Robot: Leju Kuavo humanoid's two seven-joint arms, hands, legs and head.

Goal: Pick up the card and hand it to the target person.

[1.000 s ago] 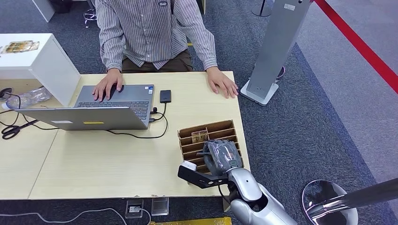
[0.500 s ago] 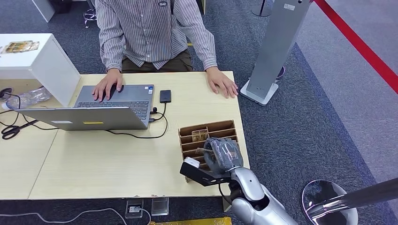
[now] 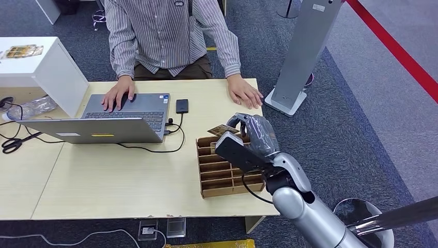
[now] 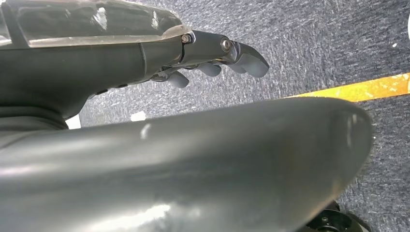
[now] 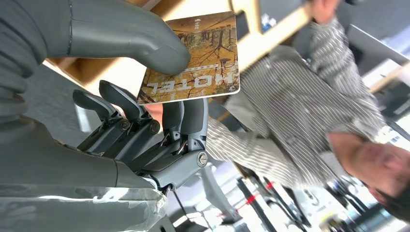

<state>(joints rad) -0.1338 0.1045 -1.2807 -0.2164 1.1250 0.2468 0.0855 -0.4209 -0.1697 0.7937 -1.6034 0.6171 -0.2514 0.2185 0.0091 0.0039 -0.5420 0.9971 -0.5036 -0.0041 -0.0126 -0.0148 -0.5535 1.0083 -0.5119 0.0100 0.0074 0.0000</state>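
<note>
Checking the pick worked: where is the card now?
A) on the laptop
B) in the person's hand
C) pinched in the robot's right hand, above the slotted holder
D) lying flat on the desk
C: the right hand pinches the card between thumb and fingers, raised above the holder.

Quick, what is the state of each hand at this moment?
Left hand: holds nothing; fingers curled in, so closed.
Right hand: holding the hotel card, pinched between thumb and fingers.

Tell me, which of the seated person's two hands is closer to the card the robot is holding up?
The person's hand lying flat on the bare table; the other hand rests on the laptop, farther from the card pinched in the right hand.
</note>
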